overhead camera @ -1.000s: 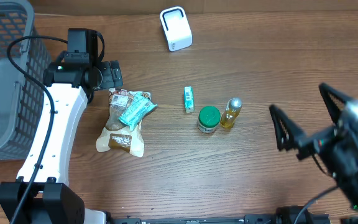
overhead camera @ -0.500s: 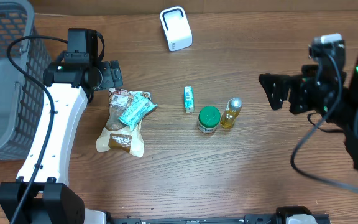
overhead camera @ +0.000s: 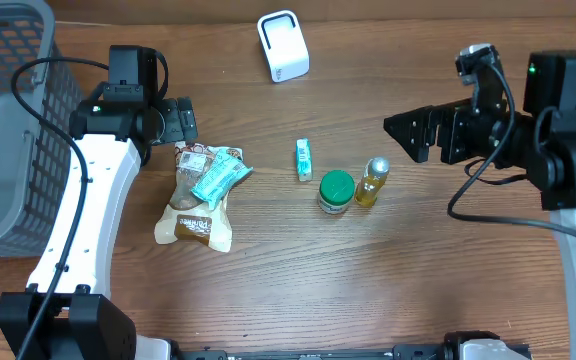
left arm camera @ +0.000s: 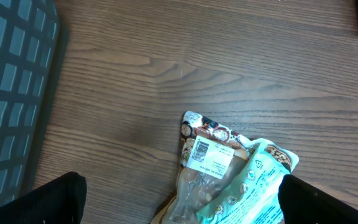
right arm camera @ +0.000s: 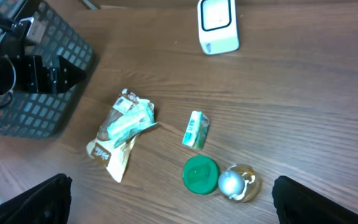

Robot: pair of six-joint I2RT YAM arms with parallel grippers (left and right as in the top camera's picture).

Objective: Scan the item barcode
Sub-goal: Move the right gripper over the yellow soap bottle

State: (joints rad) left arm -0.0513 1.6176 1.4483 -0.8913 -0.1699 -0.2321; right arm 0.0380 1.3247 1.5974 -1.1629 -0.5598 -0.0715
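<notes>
mostly open tabletop [overhead camera: 438,270] right of bottle [overhead camera: 372,182], basket [overhead camera: 18,60] at left edge

Open table [overhead camera: 268,290] along near edge, jar [overhead camera: 335,191] crowding bottle [overhead camera: 372,182] (barely a gap), basket [overhead camera: 23,60] flanking left.

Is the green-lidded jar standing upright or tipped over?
Upright: the jar shows its round green lid face-on in both the overhead and right wrist views.

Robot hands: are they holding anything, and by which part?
Nothing is held. The left gripper and the right gripper are both open and empty.
</notes>
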